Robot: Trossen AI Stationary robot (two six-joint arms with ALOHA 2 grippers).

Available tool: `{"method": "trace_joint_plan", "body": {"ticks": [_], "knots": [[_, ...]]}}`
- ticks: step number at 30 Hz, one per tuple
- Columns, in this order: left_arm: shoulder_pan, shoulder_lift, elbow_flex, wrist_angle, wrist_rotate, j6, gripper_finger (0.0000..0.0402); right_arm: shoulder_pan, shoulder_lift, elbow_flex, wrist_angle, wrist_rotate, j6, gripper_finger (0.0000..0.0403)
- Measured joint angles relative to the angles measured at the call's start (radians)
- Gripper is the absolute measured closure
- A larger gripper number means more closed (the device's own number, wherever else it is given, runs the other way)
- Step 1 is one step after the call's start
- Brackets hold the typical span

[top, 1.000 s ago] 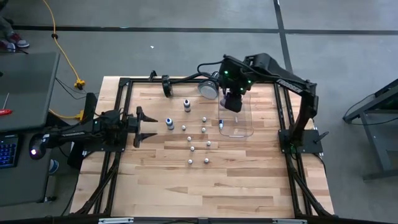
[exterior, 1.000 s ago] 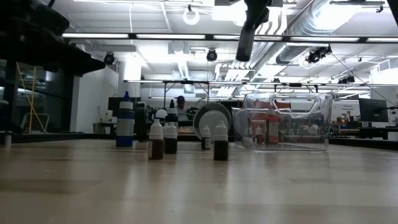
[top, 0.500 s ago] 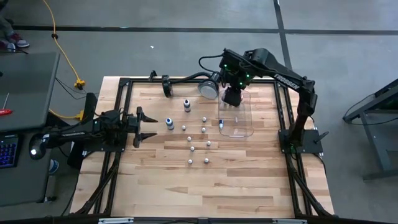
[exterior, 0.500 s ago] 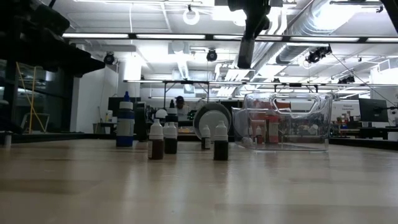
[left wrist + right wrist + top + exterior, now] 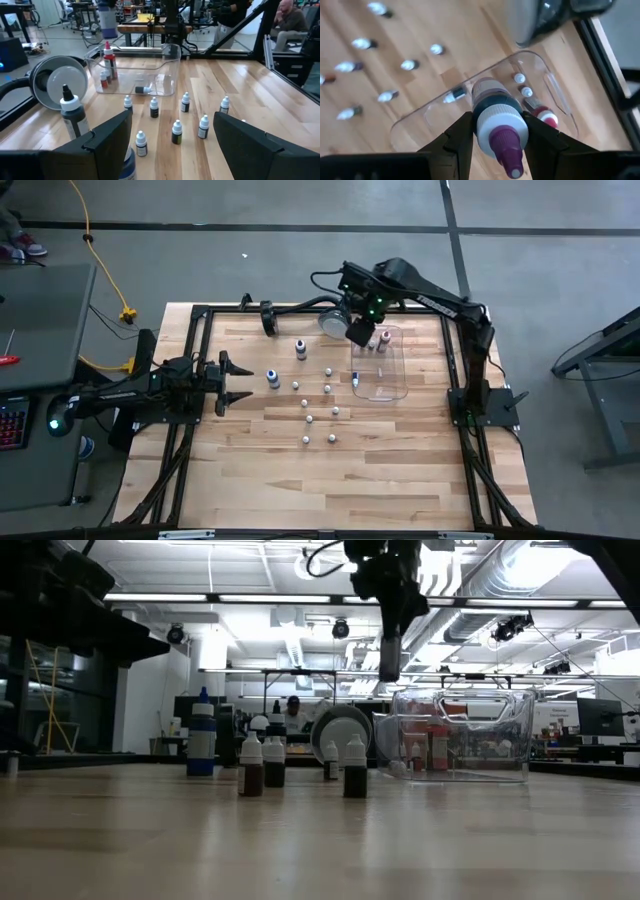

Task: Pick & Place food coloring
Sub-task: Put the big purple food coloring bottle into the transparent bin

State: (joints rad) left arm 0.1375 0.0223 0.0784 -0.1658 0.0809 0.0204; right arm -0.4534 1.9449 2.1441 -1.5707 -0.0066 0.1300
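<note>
Change: across the overhead shots the right gripper (image 5: 361, 331) has slid from above the middle of the clear tray (image 5: 393, 386) toward the tray's upper-left corner, close to the round lamp (image 5: 335, 322).
Right gripper grip: its fingers are part-closed around a bottle (image 5: 498, 121) with a white collar and purple nozzle, held high above the wood.
Left gripper: the left gripper (image 5: 232, 376) waits at the left of the frame, spread wide, holding nothing.
Food coloring: two bottles (image 5: 378, 339) stand at the tray's top end and one lies at its left wall; about nine more stand loose on the table (image 5: 260, 480), centre of frame.
Meaning: the held bottle looks not yet delivered. It hangs over the tray's floor, still gripped, so the drop seems to remain, and the loose ones after it.
Hard to see: overhead, the arm covers the held bottle. Its body colour is unclear. From table height, the tray's contents blur into the room behind.
</note>
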Motion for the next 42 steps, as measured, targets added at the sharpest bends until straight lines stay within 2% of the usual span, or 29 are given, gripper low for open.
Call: {"method": "trace_joint_plan", "body": {"ticks": [10,16,21,27,38,42], "knots": [[0.0,0.0,0.0,0.0,-0.002,0.0,0.0124,-0.006,0.053,0.0,0.005,0.087,0.232,0.0272],[0.0,0.0,-0.001,0.0,-0.002,0.0,0.0124,0.002,0.056,0.0,0.005,0.166,0.255,0.0272],[0.0,0.0,-0.001,0.0,-0.004,0.0,0.0124,0.007,0.049,-0.024,0.004,0.176,0.234,0.0272],[0.0,0.0,-0.001,0.0,-0.004,0.0,0.0124,0.024,-0.035,-0.273,0.037,0.199,0.205,0.0272],[0.0,0.0,-0.001,0.0,-0.004,0.0,0.0124,0.042,-0.344,-0.767,0.464,0.08,0.246,0.0272],[0.0,0.0,-0.001,0.0,-0.004,0.0,0.0124,0.048,-0.392,-0.895,0.626,0.012,0.257,0.0272]]}}
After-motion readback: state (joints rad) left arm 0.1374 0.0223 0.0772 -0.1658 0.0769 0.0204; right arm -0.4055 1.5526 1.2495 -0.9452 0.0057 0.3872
